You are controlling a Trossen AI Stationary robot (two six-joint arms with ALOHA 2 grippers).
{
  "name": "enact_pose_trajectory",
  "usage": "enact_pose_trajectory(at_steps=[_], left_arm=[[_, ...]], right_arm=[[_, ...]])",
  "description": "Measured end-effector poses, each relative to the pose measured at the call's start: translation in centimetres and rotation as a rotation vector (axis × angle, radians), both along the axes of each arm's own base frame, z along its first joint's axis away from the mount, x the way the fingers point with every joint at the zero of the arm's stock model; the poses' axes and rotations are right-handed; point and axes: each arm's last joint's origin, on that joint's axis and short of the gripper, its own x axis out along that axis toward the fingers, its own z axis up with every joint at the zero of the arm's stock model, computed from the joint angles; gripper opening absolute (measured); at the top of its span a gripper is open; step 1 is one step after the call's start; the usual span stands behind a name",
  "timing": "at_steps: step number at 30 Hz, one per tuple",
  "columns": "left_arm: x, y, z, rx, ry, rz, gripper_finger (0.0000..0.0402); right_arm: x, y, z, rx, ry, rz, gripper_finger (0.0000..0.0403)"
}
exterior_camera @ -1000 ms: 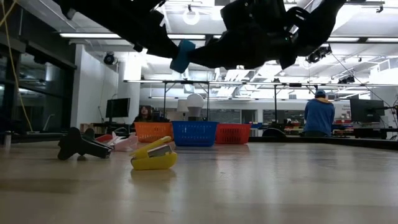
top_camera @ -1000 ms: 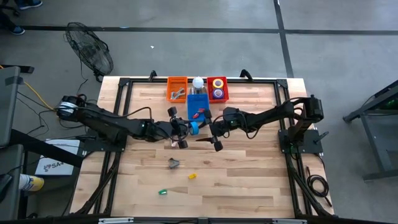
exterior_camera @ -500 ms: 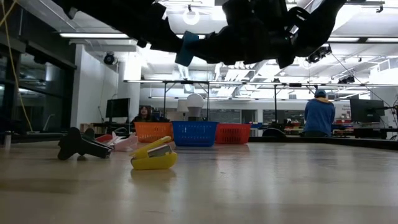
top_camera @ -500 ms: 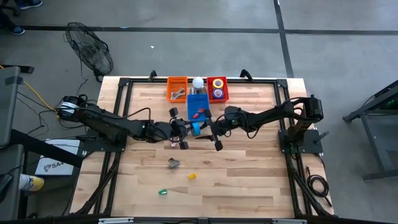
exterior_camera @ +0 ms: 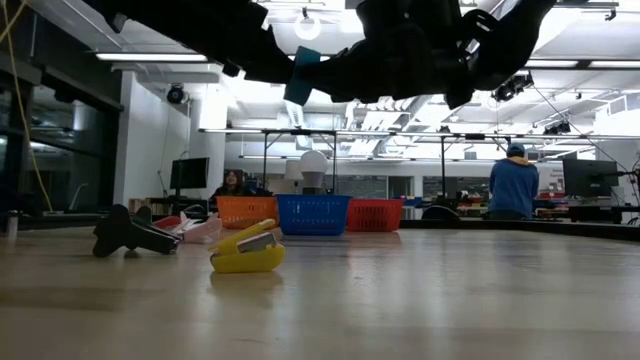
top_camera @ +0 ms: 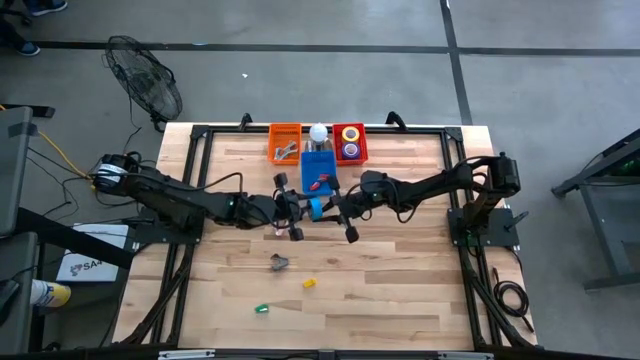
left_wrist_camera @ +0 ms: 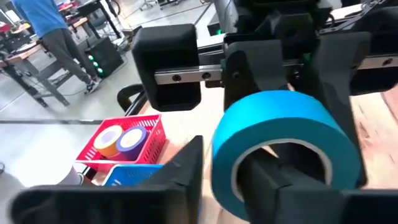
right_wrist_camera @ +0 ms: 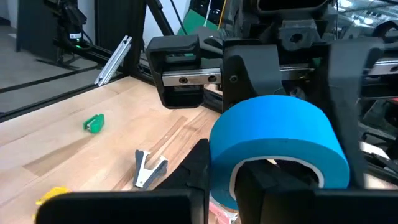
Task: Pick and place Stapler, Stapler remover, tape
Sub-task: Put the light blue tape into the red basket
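Observation:
A blue tape roll (top_camera: 316, 207) hangs high over the table's middle, between my two grippers, which face each other. My right gripper (right_wrist_camera: 224, 180) is shut on it. My left gripper (left_wrist_camera: 224, 183) is open: one finger (left_wrist_camera: 273, 186) goes through the roll's hole and the other (left_wrist_camera: 183, 177) stands just off its outer face. In the low view the roll (exterior_camera: 299, 75) shows under the dark arms. The yellow stapler (top_camera: 309, 283) and the dark stapler remover (top_camera: 279, 262) lie on the table nearer the front edge. My left gripper has a finger inside the roll's hole (left_wrist_camera: 292, 155); whether it touches the roll, I cannot tell. My right gripper pinches the roll's wall (right_wrist_camera: 219, 168), one finger inside the hole (right_wrist_camera: 267, 180) and one on the outer face (right_wrist_camera: 198, 165). It comes level from the table's right. The roll is clear of the table.
Three baskets stand at the far edge: orange (top_camera: 285, 142), blue (top_camera: 319, 172), and red (top_camera: 350, 143) with two tape rolls inside. A white ball (top_camera: 318, 131) sits behind the blue one. A small green thing (top_camera: 261, 309) lies near the front.
My right gripper has shut on the blue roll, staying where it was. The roll has gone up a little between the two grippers and tipped slightly.

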Motion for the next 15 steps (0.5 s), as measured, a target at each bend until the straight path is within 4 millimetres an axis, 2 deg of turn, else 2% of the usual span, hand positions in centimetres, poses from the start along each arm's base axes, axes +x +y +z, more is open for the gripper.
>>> enact_pose_trajectory(at_steps=[9, 12, 15], left_arm=[[-0.3, 0.2, -0.4, 0.017, 0.051, 0.033, 0.0219], [-0.9, 0.4, -0.3, 0.051, 0.093, 0.108, 0.0244], [-1.7, 0.7, -0.2, 0.077, 0.138, 0.182, 0.0252]], right_arm=[[-0.6, -2.4, -0.1, 0.105, 0.113, -0.088, 0.0033], [-1.5, -4.0, 0.4, 0.122, 0.18, -0.174, 0.0033], [-2.9, -6.3, 1.0, 0.14, 0.254, -0.275, 0.0033]])
